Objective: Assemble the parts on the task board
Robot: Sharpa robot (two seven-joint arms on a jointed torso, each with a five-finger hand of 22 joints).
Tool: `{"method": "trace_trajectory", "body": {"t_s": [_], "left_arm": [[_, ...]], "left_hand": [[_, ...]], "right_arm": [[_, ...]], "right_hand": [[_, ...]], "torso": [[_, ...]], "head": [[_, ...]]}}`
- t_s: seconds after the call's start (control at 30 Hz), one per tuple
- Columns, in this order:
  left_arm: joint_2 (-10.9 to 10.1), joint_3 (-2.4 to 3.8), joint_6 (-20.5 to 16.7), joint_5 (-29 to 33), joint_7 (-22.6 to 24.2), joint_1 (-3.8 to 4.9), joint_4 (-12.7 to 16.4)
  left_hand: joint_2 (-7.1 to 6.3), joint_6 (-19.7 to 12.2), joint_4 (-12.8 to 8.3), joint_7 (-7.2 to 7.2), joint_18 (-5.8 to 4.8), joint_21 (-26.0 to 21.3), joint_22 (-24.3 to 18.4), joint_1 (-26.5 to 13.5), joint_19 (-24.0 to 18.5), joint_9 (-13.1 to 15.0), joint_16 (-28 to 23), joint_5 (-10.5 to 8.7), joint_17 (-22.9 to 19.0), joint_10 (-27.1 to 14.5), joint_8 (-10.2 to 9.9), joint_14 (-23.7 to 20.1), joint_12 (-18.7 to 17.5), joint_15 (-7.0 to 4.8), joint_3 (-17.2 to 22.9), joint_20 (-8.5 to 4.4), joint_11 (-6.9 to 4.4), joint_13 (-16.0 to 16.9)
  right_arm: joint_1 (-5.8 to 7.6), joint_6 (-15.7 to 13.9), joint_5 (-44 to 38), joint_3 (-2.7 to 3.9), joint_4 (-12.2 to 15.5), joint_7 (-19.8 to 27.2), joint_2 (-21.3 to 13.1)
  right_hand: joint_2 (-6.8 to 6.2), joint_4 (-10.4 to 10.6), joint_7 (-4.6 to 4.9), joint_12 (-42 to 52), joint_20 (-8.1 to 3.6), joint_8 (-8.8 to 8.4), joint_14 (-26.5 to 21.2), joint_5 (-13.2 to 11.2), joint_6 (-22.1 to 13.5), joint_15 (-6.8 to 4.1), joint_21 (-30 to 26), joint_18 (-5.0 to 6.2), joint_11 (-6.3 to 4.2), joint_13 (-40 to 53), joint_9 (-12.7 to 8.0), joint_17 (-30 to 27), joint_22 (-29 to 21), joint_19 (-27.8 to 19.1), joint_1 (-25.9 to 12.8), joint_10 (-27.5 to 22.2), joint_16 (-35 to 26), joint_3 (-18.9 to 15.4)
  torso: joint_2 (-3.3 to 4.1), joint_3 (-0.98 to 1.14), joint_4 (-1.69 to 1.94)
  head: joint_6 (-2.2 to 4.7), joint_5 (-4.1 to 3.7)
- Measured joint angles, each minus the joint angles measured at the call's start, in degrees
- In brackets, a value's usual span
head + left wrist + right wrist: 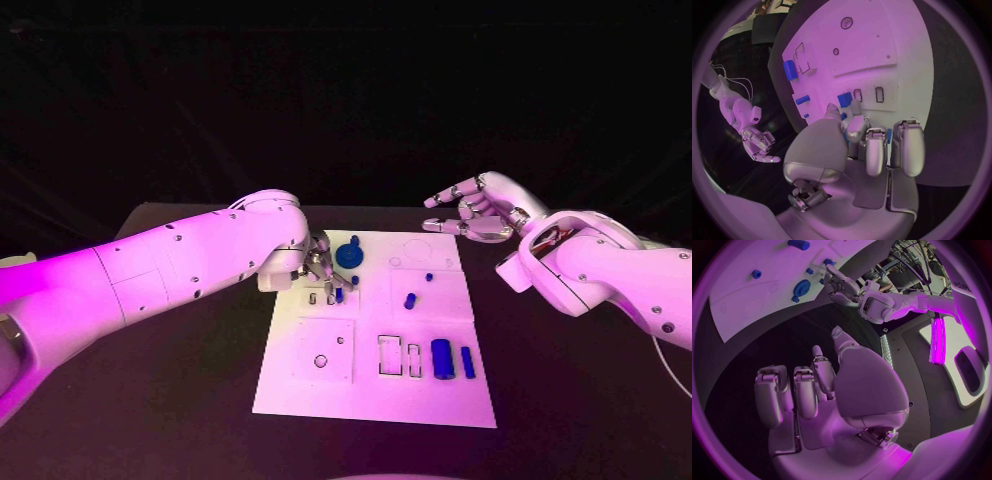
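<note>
The white task board (433, 400) lies in the middle of the black table (173, 420). My left hand (319, 267) is low over its far left part, fingers curled, just left of a round blue part (349, 256). Its fingertips (833, 108) reach down to a small blue block (845, 98) standing beside two narrow slots (879, 94). A sliver of blue (888, 136) shows between the fingers; whether anything is gripped is hidden. My right hand (476, 211) hovers above the board's far right corner, fingers apart, holding nothing. The right wrist view shows the round part (802, 288) and the left hand (842, 287).
A short blue peg (410, 300) and a tiny blue piece (428, 276) lie mid-board. Two larger blue blocks (443, 359) (467, 362) sit near the right edge beside two rectangular slots (391, 355). Bare black table surrounds the board.
</note>
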Motion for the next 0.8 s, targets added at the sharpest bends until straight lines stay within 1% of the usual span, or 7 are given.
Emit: {"method": "trace_trajectory", "body": {"t_s": [0.07,0.13,0.47,0.6,0.63,0.77,0.8], "left_arm": [[0.03,0.00,0.11,0.01,0.00,-0.01,-0.01],[0.07,0.00,0.22,0.03,0.00,-0.02,-0.04],[0.55,-0.03,0.64,0.16,0.02,-0.25,-0.30],[0.62,-0.04,0.67,0.23,0.03,-0.30,-0.41],[0.63,-0.04,0.67,0.24,0.04,-0.31,-0.42],[0.67,-0.05,0.68,0.28,0.04,-0.33,-0.44],[0.68,-0.05,0.68,0.30,0.04,-0.34,-0.44]], "left_hand": [[-0.04,-0.21,-0.15,0.21,0.01,0.00,0.00,0.58,0.00,0.21,0.00,0.00,0.00,0.00,0.03,0.00,0.00,0.00,0.15,0.00,0.00,0.00],[0.06,-0.42,-0.15,0.00,0.01,0.00,0.00,0.66,0.00,0.37,0.00,0.00,0.00,0.00,0.03,0.00,0.00,0.00,0.15,0.00,0.00,0.07],[0.52,-0.42,-0.71,0.00,0.01,0.00,0.00,2.32,0.00,0.93,0.00,0.00,0.00,0.00,0.23,0.00,0.00,0.00,0.71,0.00,0.00,0.13],[0.29,-0.42,-0.71,0.00,0.00,0.00,0.00,2.55,0.00,1.07,0.00,0.00,-0.01,0.00,0.23,0.00,0.00,0.00,0.71,0.00,0.00,0.13],[0.53,-0.41,-0.74,0.00,0.00,0.00,0.00,2.78,0.00,1.07,0.00,0.00,0.00,0.00,0.23,0.00,0.00,0.00,0.74,0.00,0.00,0.13],[0.59,-0.41,-0.87,0.00,0.00,0.00,-0.01,2.84,0.00,1.23,0.00,0.00,-0.01,0.00,0.23,0.00,0.00,0.00,0.87,0.00,0.00,0.18],[0.87,-0.41,-0.93,0.00,0.00,0.00,-0.01,3.12,0.00,1.28,0.00,0.00,-0.01,0.00,0.23,0.00,0.00,0.00,1.14,0.00,0.00,0.18]], "right_arm": [[-0.02,0.03,0.00,0.00,-0.07,0.00,0.04],[-0.04,0.06,0.01,0.00,-0.12,-0.01,0.07],[-0.08,0.17,0.02,-0.01,-0.20,-0.01,0.19],[-0.08,0.20,0.02,-0.01,-0.23,-0.02,0.18],[-0.08,0.21,0.03,-0.01,-0.23,-0.02,0.18],[-0.08,0.24,0.03,-0.01,-0.27,-0.04,0.18],[-0.08,0.25,0.03,-0.01,-0.28,-0.04,0.19]], "right_hand": [[0.00,0.00,0.00,0.00,0.00,0.00,0.00,0.00,0.00,0.00,0.00,0.00,0.00,0.00,0.00,0.00,0.00,0.00,0.00,0.00,0.00,0.00],[0.00,0.00,0.00,0.00,0.00,0.00,0.00,0.00,0.00,0.00,0.00,0.00,0.00,0.00,0.00,0.00,0.00,0.00,0.00,0.00,0.00,0.00],[0.00,0.00,0.00,0.00,0.00,0.00,0.00,0.00,0.00,0.00,0.01,0.00,0.00,0.00,-0.01,-0.01,-0.01,0.00,0.00,0.00,0.00,0.00],[0.00,0.00,0.00,0.00,0.00,0.00,0.00,0.00,0.00,0.00,-0.19,0.00,0.00,0.00,-0.01,-0.01,-0.01,0.00,0.00,0.00,0.00,0.00],[0.00,0.00,0.00,0.00,0.00,0.00,0.00,0.00,0.00,0.00,-0.19,0.00,0.00,0.00,-0.01,-0.01,-0.01,0.00,0.00,0.00,0.00,0.00],[0.00,0.00,0.00,0.00,0.00,0.00,0.00,0.00,0.00,0.00,-0.19,0.00,0.00,0.00,-0.01,-0.01,-0.01,0.00,0.00,0.00,0.00,0.00],[0.00,0.00,0.00,0.00,0.00,0.00,0.00,0.00,0.00,0.00,-0.19,0.00,0.00,0.00,-0.01,-0.01,-0.01,0.00,0.00,0.00,0.00,0.00]], "torso": [[0.00,0.02,0.00],[0.00,0.02,0.02],[0.04,0.02,-0.03],[0.05,0.02,-0.03],[0.05,0.02,-0.03],[0.05,0.02,-0.02],[0.04,0.02,-0.01]], "head": [[-0.04,0.04],[-0.05,0.08],[-0.18,0.10],[-0.27,0.05],[-0.27,0.04],[-0.28,0.03],[-0.28,0.03]]}}
